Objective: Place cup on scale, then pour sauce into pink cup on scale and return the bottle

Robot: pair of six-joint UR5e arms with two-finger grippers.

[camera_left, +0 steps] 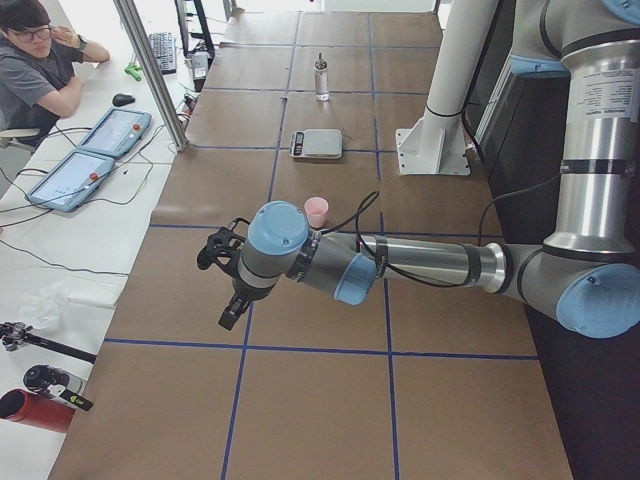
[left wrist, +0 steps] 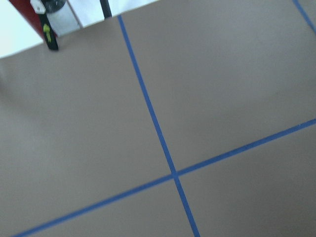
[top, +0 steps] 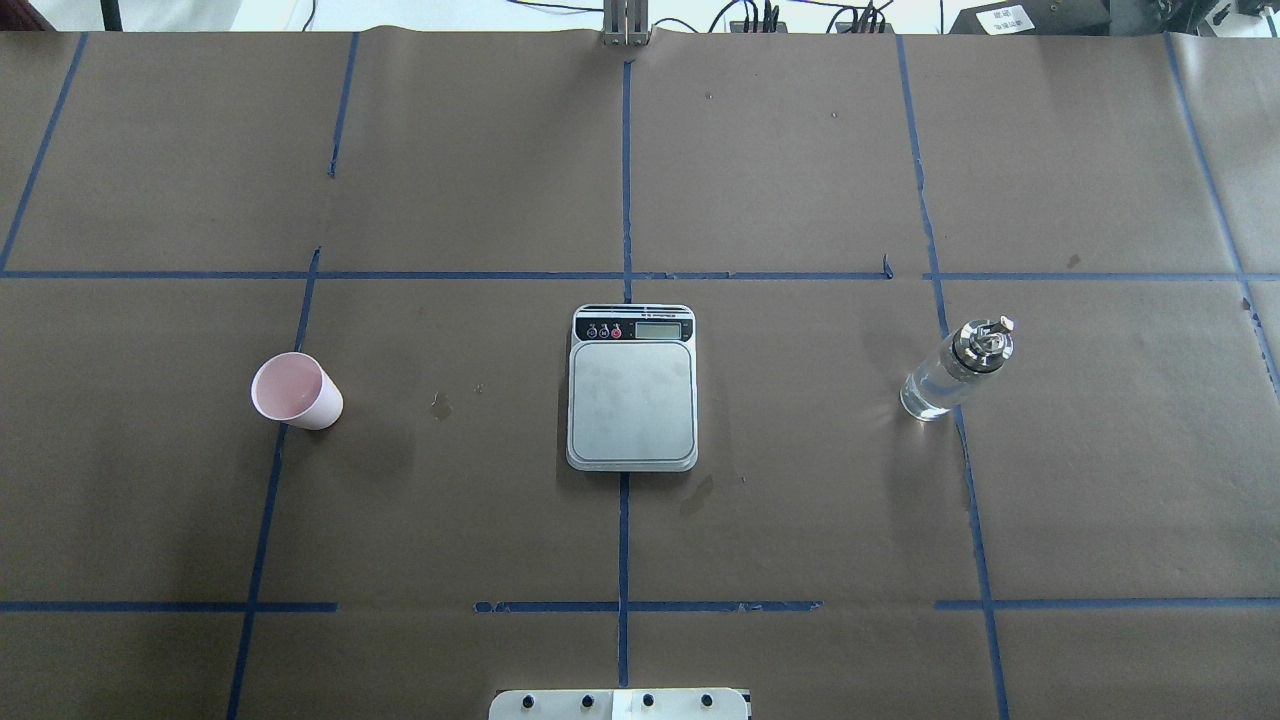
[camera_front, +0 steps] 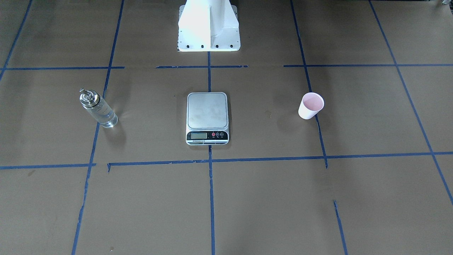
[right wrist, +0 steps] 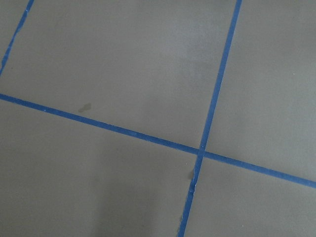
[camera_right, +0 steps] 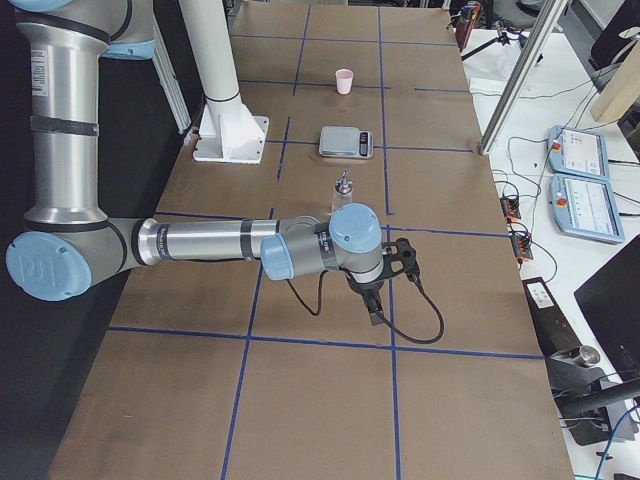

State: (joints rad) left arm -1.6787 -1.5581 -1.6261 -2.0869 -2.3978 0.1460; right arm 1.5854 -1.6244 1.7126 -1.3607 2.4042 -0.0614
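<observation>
Cup (camera_front: 311, 105): one only, small and tapered, pale pink inside and whitish-pink outside. It stands upright, mouth up, on the table (camera_front: 371, 117) at the robot's left, its foot touching a blue tape line (camera_front: 320, 138). One scale (camera_front: 207, 110) lies in the middle, in front of the base (camera_front: 208, 32), with its silver platform toward the robot and its black display strip away from it. The cup is well apart from the scale and narrower than the platform. One bottle (camera_front: 98, 108), clear glass with a shiny metal collar and thin spout, stands on the robot's right, also well apart from the scale. There are two grippers. The left gripper (camera_left: 229, 318) hangs over the table's left end and the right gripper (camera_right: 372, 315) over its right end. Each shows only in a side view, so I cannot tell whether its fingers are wide or narrow.
</observation>
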